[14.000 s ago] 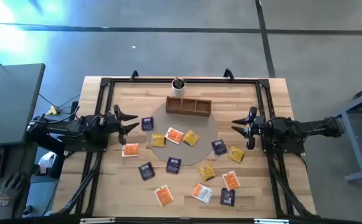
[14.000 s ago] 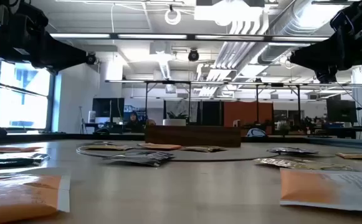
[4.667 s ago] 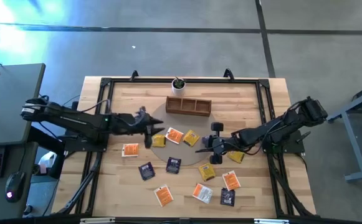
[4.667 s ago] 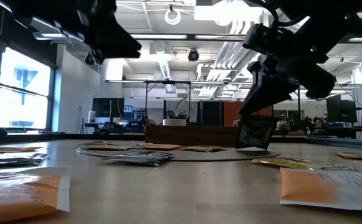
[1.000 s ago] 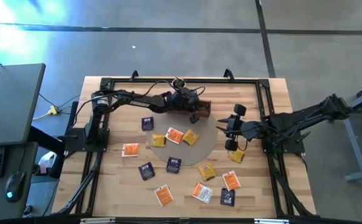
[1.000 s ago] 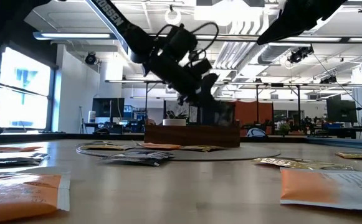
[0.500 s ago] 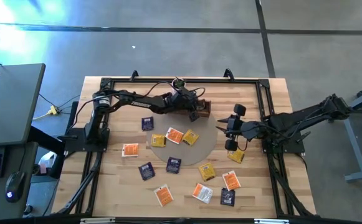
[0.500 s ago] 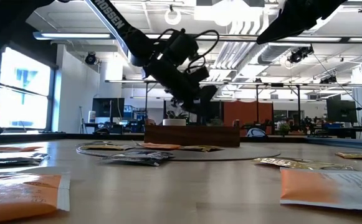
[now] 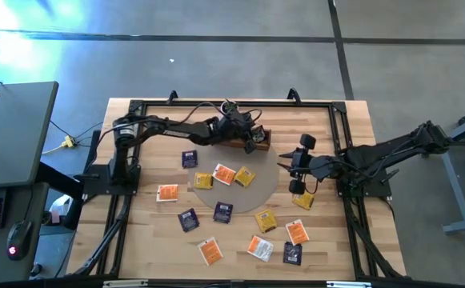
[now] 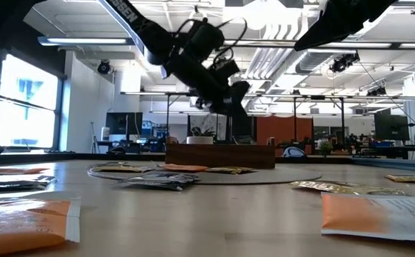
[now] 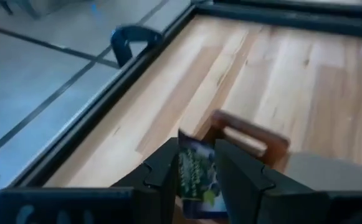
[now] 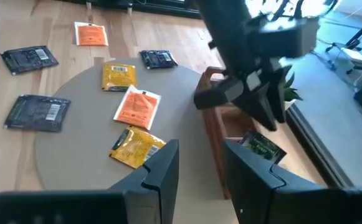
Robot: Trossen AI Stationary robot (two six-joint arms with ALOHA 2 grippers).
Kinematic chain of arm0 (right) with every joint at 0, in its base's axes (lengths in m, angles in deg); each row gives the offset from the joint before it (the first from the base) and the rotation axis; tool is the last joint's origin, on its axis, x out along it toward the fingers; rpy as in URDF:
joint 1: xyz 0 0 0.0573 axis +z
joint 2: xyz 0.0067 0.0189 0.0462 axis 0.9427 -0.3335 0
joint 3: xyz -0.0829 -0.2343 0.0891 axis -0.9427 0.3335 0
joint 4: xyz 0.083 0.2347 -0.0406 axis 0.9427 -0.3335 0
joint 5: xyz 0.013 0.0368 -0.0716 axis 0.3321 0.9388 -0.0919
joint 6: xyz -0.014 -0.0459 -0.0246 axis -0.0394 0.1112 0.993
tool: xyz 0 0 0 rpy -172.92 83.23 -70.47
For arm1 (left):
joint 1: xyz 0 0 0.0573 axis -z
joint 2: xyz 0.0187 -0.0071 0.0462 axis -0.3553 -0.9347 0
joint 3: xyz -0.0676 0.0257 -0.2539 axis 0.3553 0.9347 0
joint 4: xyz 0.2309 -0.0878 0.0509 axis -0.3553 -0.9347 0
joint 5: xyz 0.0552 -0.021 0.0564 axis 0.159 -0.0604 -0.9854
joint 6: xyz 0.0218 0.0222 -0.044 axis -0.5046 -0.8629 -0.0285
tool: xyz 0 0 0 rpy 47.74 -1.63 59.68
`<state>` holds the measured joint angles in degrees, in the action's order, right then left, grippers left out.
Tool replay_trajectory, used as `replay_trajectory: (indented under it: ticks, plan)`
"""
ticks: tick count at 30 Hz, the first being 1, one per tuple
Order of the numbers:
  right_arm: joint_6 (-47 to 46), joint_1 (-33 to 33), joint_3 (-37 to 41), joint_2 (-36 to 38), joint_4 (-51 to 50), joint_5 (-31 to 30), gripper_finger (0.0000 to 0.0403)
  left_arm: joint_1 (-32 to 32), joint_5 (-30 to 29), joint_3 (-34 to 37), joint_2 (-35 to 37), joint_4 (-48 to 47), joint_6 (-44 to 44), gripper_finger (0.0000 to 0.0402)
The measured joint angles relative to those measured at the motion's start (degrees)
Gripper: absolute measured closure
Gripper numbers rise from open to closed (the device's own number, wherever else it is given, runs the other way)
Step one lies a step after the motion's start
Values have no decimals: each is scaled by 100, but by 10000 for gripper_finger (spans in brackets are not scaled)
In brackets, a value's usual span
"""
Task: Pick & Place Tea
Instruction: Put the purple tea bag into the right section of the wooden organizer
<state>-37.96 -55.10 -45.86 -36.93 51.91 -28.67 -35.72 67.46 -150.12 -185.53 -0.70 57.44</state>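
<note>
Tea sachets in orange (image 9: 225,174), yellow (image 9: 245,177) and dark purple (image 9: 189,158) lie flat on the round grey mat (image 9: 274,178) and on the wood around it. My left gripper (image 9: 252,138) is above the right end of the brown wooden tray (image 10: 221,155). Its fingers hold a dark purple sachet (image 12: 263,147) tilted over the tray's end compartment, seen between the fingers in the left wrist view (image 11: 196,180). My right gripper (image 9: 286,166) hangs open over the mat's right edge with nothing between its fingers (image 12: 199,168).
A small white pot with a plant (image 9: 229,108) stands just beyond the tray at the far edge. A black frame (image 9: 132,144) runs round the tabletop. More sachets (image 9: 296,232) are scattered toward the near edge. People and desks show in the room behind.
My left gripper has moved over the tray's right end and holds the dark purple sachet above the end compartment. The gripper has come down a little, to just above the tray.
</note>
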Motion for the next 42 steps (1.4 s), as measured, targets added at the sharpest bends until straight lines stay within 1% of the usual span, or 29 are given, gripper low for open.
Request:
replay_trajectory:
  ticks: [4, 8, 11, 13, 15, 17, 19, 22, 24, 26, 28, 30, 32, 36, 37, 39, 42]
  plan:
    - [-268, 0, 0, 0, -46, 310, 285, 257, 206, -8, 639, -645, 3, 299]
    - [-932, 0, 116, -4, -69, 655, 284, 579, 168, 4, 1442, -1911, 32, 299]
    - [-1112, -3, 415, -7, 68, 781, 284, 854, 145, -1, 2066, -2867, 232, 299]
    - [-858, -32, 684, -9, 360, 650, 285, 1046, 140, 0, 2461, -3433, 416, 299]
    - [-393, -103, 970, -13, 894, 534, 286, 1236, 138, -3, 2813, -4013, 591, 298]
    - [-75, -211, 1216, -34, 1629, 536, 286, 1437, 136, 4, 3120, -4589, 790, 298]
    - [195, -336, 1368, -107, 2425, 798, 285, 1641, 105, 0, 3332, -4956, 995, 298]
    - [622, -465, 1408, -414, 3396, 1432, 284, 1997, -155, 1, 3516, -5573, 1285, 298]
    - [904, -494, 1313, -758, 3615, 1560, 285, 2245, -400, 1, 3546, -5910, 1510, 298]
    - [1021, -518, 1107, -1187, 3663, 1473, 288, 2495, -653, 7, 3542, -6223, 1810, 298]
    - [1027, -556, 883, -1656, 3587, 1395, 292, 2747, -910, 89, 3542, -6330, 2123, 298]
    - [1048, -598, 619, -2114, 3432, 1499, 297, 2982, -1098, 276, 3542, -6271, 2382, 298]
    - [1105, -614, 359, -2525, 3207, 1817, 300, 3183, -1182, 532, 3542, -6141, 2636, 298]
    - [1126, -544, -179, -3280, 3186, 2841, 300, 3535, -1435, 1047, 3540, -5973, 3380, 298]
    - [1179, -495, -313, -3466, 3192, 3008, 297, 3618, -1511, 1165, 3540, -5948, 3588, 298]
    - [1460, -367, -590, -3861, 3211, 3156, 292, 3761, -1605, 1367, 3540, -5836, 3875, 298]
    - [1775, -185, -1008, -4434, 3273, 3179, 282, 3952, -1529, 1665, 3540, -5683, 4205, 298]
